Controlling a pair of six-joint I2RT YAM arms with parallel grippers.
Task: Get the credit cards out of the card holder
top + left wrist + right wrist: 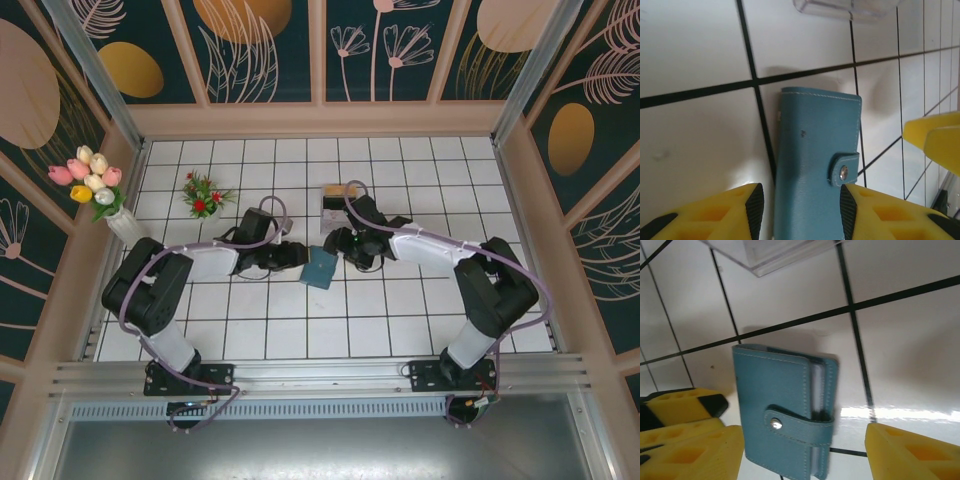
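Matt leathery card holder (775,390); glossy tiles (905,340)

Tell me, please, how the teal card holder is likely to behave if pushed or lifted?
The card holder will probably stay closed when lifted, since its strap is snapped. Lying flat on glossy tile, it may slide rather than tip. Thin, so probably light.

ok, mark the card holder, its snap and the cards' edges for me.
card holder (810,140), left wrist view, front cover.
snap (774,424), right wrist view, metal stud's centre.
credit cards (818,387), right wrist view, pale edges between covers.
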